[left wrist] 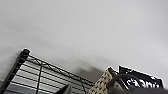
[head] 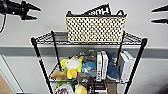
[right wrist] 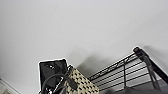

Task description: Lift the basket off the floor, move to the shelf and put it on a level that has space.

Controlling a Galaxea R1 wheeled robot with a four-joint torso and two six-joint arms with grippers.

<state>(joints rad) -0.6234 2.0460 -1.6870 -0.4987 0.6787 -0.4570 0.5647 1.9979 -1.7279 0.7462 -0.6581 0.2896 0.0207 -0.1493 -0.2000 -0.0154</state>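
Note:
The cream woven basket [head: 95,28] with its dark rim and handles stands upright on the top level [head: 51,38] of the black wire shelf [head: 40,62]. A black package with white lettering sticks up out of it. My left gripper [head: 37,13] hovers open at the upper left, well clear of the basket. At the upper right my right gripper [head: 155,15] is open too, also apart from it. The basket's corner [left wrist: 101,83] appears in the left wrist view beside the wire tier [left wrist: 42,75]. In the right wrist view the basket [right wrist: 80,82] sits by the shelf's post [right wrist: 142,53].
A pale wall rises behind the shelf. The lower tier is crowded with plush toys [head: 72,66], white boxes [head: 102,65] and a blue item [head: 113,70]. More clutter fills the tier below. Bare wire lies either side of the basket on top.

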